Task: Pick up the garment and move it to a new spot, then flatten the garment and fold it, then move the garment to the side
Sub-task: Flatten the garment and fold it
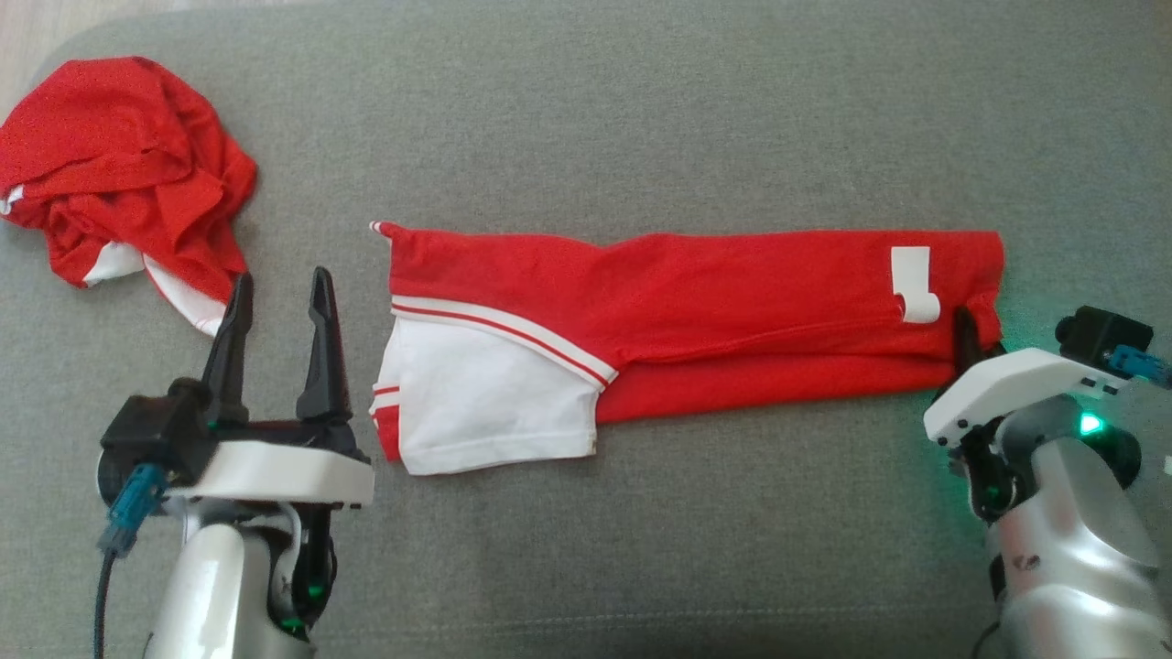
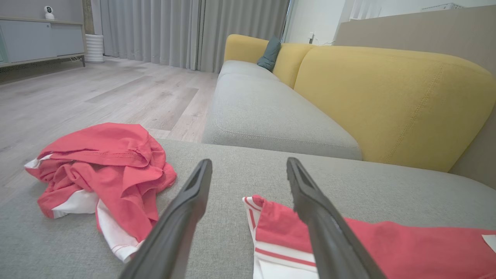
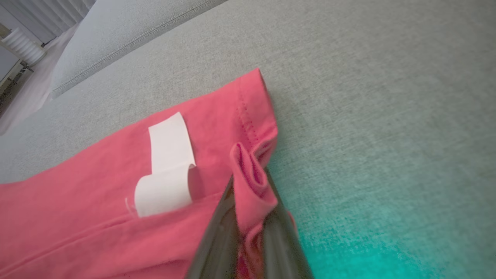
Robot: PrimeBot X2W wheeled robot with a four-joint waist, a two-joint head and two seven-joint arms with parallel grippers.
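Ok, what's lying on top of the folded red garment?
A white label, its lower end curled, lies on the folded garment near the end pinched by the right tool. Whatever the curl covers cannot be seen.

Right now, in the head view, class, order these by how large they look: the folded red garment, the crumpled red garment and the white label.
1. folded red garment
2. crumpled red garment, clearly smaller
3. white label, smallest by far

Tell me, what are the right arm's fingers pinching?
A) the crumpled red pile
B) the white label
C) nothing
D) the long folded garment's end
D: the right fingers clamp a bunched fold at the end of the folded red garment.
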